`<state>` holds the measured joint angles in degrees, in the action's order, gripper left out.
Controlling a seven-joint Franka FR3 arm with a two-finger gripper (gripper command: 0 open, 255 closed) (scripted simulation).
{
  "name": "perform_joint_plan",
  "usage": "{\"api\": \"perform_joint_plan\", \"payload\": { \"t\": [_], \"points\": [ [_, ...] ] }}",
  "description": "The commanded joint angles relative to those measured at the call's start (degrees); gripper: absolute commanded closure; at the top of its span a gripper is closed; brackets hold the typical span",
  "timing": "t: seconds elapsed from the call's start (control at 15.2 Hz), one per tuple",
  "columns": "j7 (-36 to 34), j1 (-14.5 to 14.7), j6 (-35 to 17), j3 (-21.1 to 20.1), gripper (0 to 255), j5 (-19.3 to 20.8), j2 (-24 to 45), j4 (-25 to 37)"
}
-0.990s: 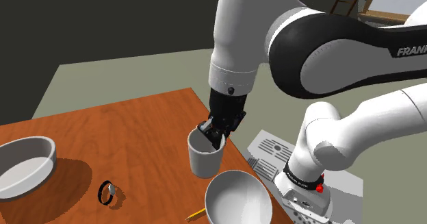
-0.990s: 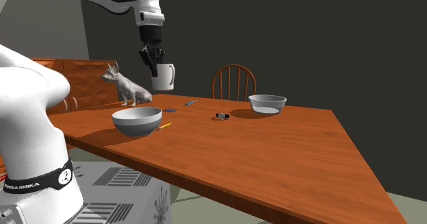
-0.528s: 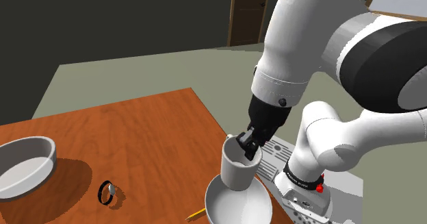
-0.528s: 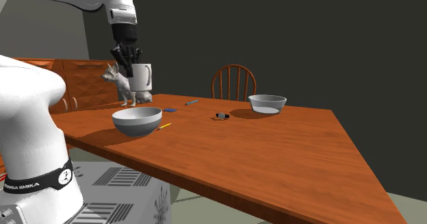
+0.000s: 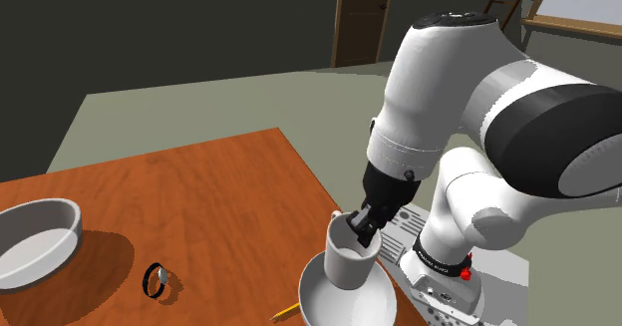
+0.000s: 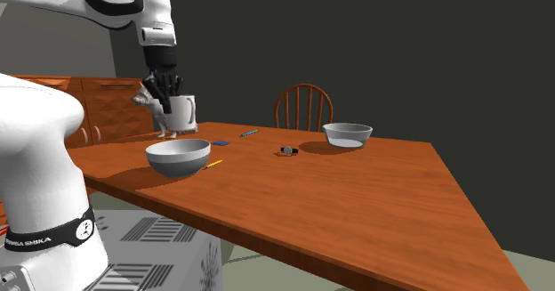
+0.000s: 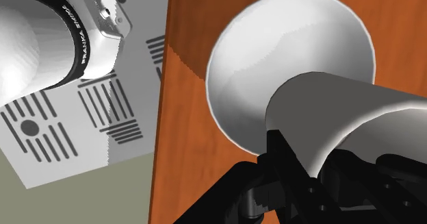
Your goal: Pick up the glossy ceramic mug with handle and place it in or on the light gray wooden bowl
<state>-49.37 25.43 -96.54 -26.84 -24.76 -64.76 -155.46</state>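
Observation:
A white mug [image 5: 349, 259] hangs upright from my gripper [image 5: 365, 230], which is shut on its rim with one finger inside and one outside. The mug sits just over the pale grey bowl [image 5: 317, 296] at the table's near corner, close to the stand. From the second exterior view the mug [image 6: 181, 114] is a little above the bowl [image 6: 178, 158], handle turned to that view's right, gripper [image 6: 165, 88] above it. In the wrist view the black fingers [image 7: 279, 159] clasp the mug wall [image 7: 342, 113] with the bowl [image 7: 274, 51] beneath.
On the brown wooden table [image 5: 199, 189] stand a second grey bowl [image 5: 35, 239], a small dark ring-shaped object [image 5: 156, 279] and a yellow pencil [image 5: 286, 312]. A dog figurine [image 6: 144, 97], a chair [image 6: 302, 109] and small blue items [image 6: 220, 142] lie farther off.
The gripper has carried the mug from over the table's edge across to the bowl and lowered it. The grip has stayed shut throughout.

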Motion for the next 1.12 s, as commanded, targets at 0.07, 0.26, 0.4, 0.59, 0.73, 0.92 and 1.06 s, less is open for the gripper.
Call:
{"api": "perform_joint_plan", "payload": {
  "t": [0.07, 0.26, 0.4, 0.59, 0.73, 0.92, 1.06],
  "points": [
    [0.0, 0.62, -2.07, -1.15, 255, -1.16, -0.35, -2.4],
    [0.09, 1.16, -4.13, -2.25, 255, -2.28, -0.44, -4.61],
    [0.15, 1.54, -5.56, -3.03, 255, -3.07, -0.39, -6.03],
    [0.19, 1.85, -6.74, -3.68, 255, -3.73, -0.31, -7.16],
    [0.19, 1.85, -6.74, -3.68, 255, -3.73, -0.3, -7.15],
    [0.19, 1.85, -6.74, -3.68, 255, -3.74, -0.3, -7.15],
    [0.19, 1.85, -6.74, -3.68, 0, -3.74, -0.3, -7.15]
  ]
}}
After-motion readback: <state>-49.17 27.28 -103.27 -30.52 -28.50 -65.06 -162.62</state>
